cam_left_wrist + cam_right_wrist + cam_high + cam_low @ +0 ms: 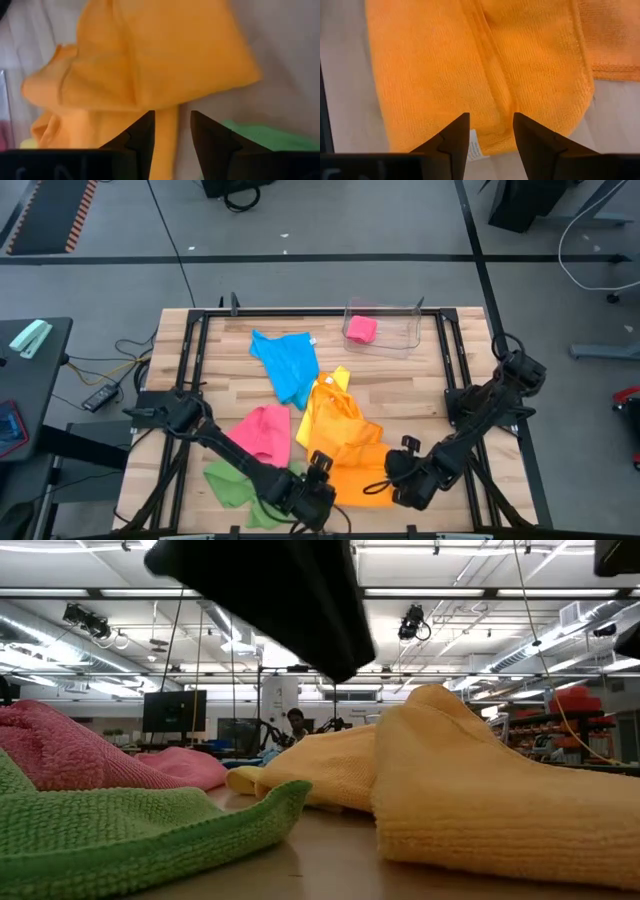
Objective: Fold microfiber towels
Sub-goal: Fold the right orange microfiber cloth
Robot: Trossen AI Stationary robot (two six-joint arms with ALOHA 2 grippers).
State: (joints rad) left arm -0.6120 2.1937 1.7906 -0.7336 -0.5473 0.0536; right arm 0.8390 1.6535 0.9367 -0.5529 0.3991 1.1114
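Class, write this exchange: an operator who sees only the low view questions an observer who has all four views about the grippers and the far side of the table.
Operator: I see only cloth and a dark shape overhead. Where are the grippers?
Observer: The left gripper and the right gripper are apart, at opposite sides of the orange towel.
Operator: Is the right one gripping?
Observer: No, its fingers stand apart above the towel.
Operator: What is at the far side?
Observer: A pink towel lies in the clear bin.
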